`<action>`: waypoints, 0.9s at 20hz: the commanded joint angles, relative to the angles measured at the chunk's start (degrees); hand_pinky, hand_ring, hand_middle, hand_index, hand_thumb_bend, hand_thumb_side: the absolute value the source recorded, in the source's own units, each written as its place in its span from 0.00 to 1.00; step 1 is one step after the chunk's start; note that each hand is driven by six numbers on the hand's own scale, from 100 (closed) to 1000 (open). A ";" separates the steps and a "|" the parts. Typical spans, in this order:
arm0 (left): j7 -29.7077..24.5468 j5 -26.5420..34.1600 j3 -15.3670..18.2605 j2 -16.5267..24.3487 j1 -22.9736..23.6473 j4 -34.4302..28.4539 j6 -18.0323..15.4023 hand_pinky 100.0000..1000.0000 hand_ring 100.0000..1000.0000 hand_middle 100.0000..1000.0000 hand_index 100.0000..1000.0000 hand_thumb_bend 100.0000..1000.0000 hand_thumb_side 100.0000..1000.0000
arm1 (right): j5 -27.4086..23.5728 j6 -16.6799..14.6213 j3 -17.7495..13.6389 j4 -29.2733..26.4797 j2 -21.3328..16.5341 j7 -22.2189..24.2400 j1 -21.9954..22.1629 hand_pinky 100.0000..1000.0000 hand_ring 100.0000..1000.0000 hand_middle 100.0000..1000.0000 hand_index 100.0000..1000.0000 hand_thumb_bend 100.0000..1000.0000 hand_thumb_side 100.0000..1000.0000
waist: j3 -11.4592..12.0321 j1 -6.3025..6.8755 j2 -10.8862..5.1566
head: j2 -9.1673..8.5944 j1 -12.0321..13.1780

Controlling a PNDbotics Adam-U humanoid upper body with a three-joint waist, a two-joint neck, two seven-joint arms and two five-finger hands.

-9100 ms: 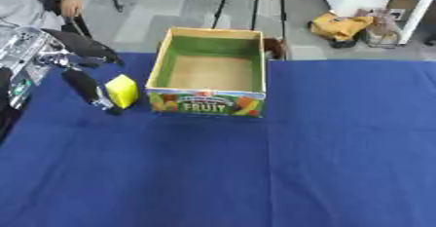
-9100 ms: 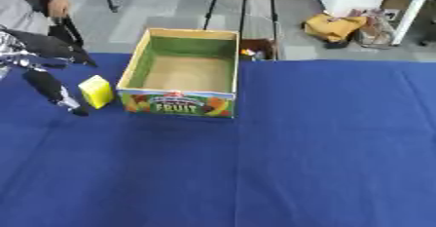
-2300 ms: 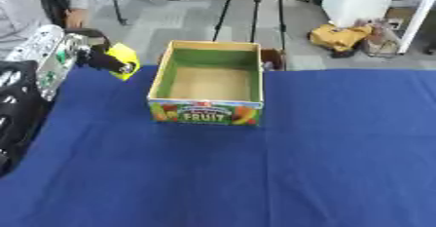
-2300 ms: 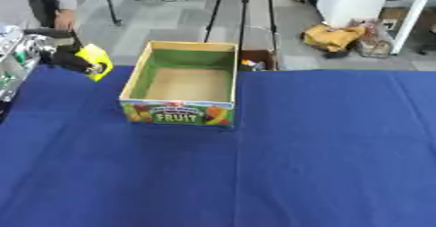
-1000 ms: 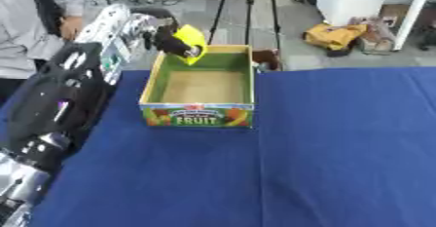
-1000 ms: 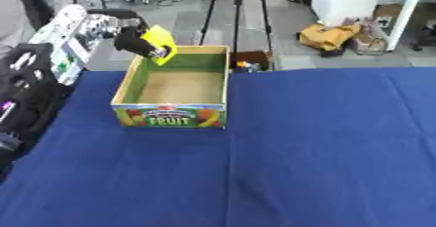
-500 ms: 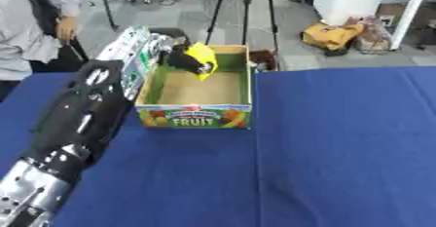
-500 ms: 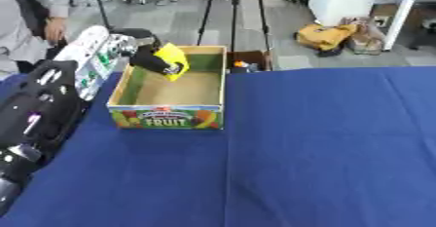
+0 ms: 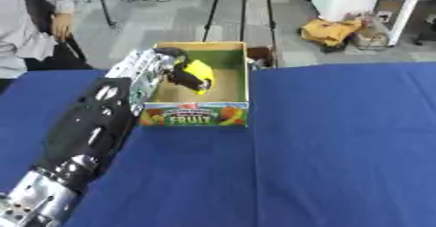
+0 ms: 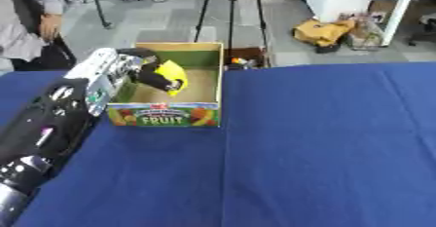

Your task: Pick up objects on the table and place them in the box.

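Observation:
My left arm reaches from the lower left across the blue table (image 9: 340, 138) to the cardboard fruit box (image 9: 197, 115). My left hand (image 9: 180, 74) is inside the box opening, fingers curled around a yellow object (image 9: 200, 73), which hangs just above the box floor. The box has a green inner wall and a printed FRUIT label on its front. My right hand shows in neither view.
A person stands at the far left beyond the table (image 9: 34, 31). Tripod legs (image 9: 243, 7) and a yellow bag (image 9: 336, 30) are on the floor behind the table. A small dark thing (image 10: 243, 61) sits behind the box's far right corner.
My left hand has carried the yellow object from the table left of the box up over its rim and lowered it into the box. The camera has shifted too.

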 commanded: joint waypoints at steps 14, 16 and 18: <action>3.31 -0.70 1.66 -0.14 -0.42 1.51 0.33 0.58 0.65 0.49 0.80 0.00 0.75 | -0.14 -0.03 -0.30 -0.83 -0.85 -0.35 -0.88 0.62 0.67 0.65 0.74 0.00 0.52 | -0.53 -0.18 -0.51 | -1.85 0.65; 3.55 -0.76 1.81 -0.14 -0.37 1.68 0.43 0.58 0.65 0.50 0.85 0.00 0.75 | -0.14 -0.01 -0.29 -0.83 -0.84 -0.35 -0.90 0.62 0.67 0.65 0.74 0.00 0.52 | -0.56 -0.17 -0.45 | -1.90 0.64; 3.67 -0.74 1.96 -0.15 -0.35 1.84 0.49 0.59 0.66 0.52 0.92 0.00 0.79 | -0.14 0.00 -0.29 -0.83 -0.82 -0.35 -0.90 0.62 0.67 0.65 0.74 0.00 0.52 | -0.58 -0.16 -0.43 | -1.97 0.63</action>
